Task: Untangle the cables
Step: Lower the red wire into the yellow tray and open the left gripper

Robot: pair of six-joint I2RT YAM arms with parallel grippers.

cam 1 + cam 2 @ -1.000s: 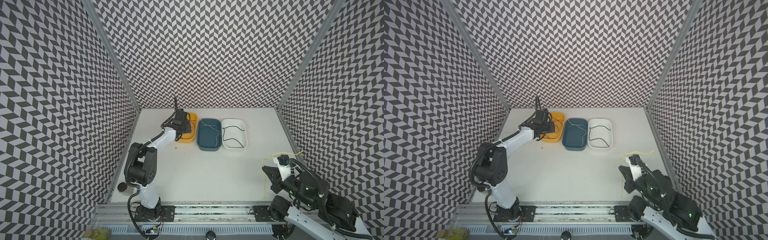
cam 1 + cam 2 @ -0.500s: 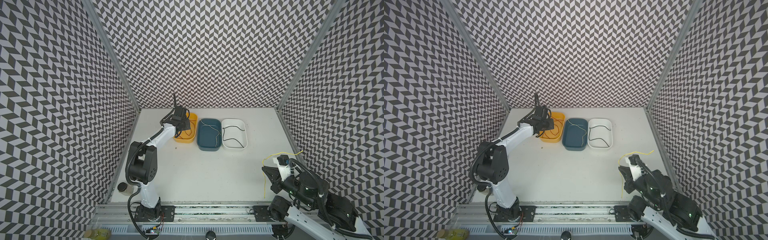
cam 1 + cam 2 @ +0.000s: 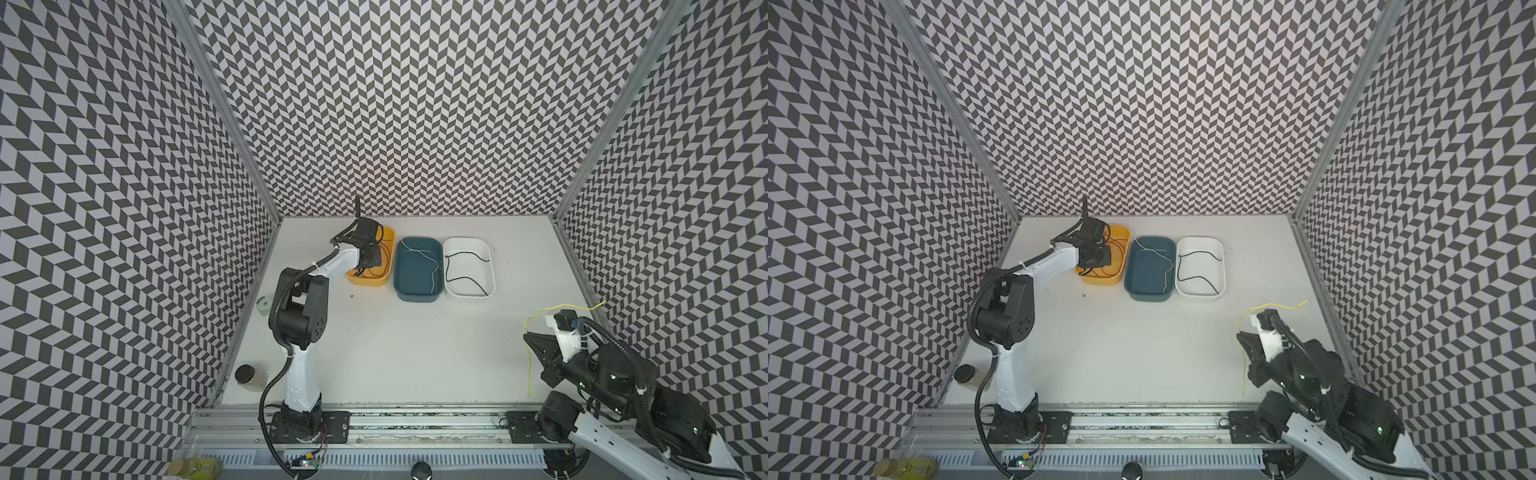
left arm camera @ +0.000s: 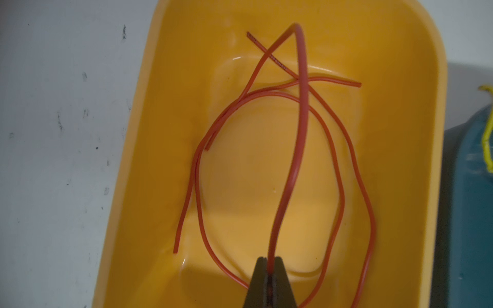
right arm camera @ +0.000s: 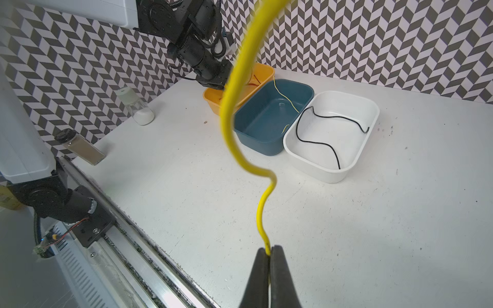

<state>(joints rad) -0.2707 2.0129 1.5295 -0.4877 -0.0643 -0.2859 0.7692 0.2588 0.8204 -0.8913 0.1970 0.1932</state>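
Observation:
In the left wrist view my left gripper is shut on a red cable that rises out of the yellow tray. More red cables lie looped on the tray's floor. In both top views this gripper hangs over that tray. My right gripper is shut on a yellow cable and holds it above the table near the front right; the cable dangles down. A pale cable lies in the blue tray. A black cable lies in the white tray.
The three trays stand side by side at the back of the white table. A dark-lidded jar and a small white-capped bottle stand along the left wall. A metal rail runs along the front edge. Patterned walls close three sides.
My left gripper has shut on a red cable inside the yellow tray, and its wrist has shifted slightly. The right arm has stayed still with the yellow cable.

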